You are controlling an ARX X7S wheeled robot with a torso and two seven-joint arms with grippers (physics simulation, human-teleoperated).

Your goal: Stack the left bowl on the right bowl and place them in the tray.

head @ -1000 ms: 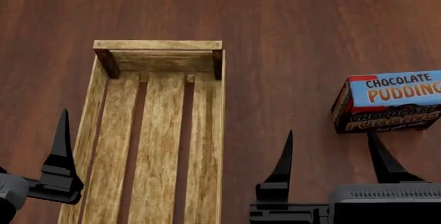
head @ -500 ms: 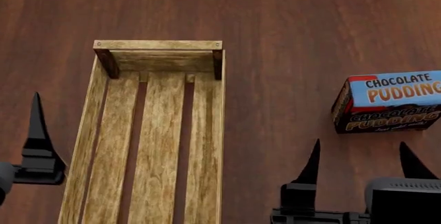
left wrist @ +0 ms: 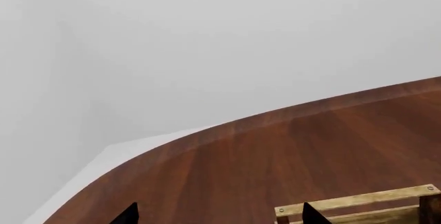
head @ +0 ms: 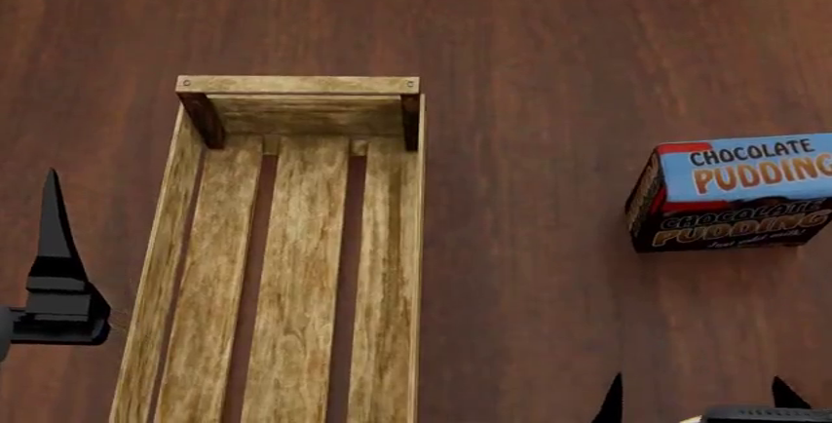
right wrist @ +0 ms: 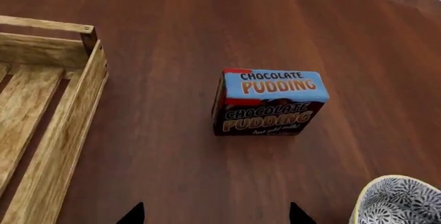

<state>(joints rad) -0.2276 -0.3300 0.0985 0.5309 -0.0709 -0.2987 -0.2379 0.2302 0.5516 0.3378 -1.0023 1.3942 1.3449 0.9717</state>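
Both claws sat apart, left gripper [head: 53,248] off the tray [head: 163,248] outer side, right gripper [right wrist: 215,214] near pudding box [right wrist: 269,102], patterned bowl [right wrist: 399,203] beside it.

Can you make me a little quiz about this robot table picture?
1. True or false: the tray has a bowl inside it.
2. What two words are printed on the blue box?
3. Which view shows part of a patterned bowl: A head, B left wrist, C right wrist?

Key: 1 false, only bare slats show. 2 Chocolate Pudding. 3 C.
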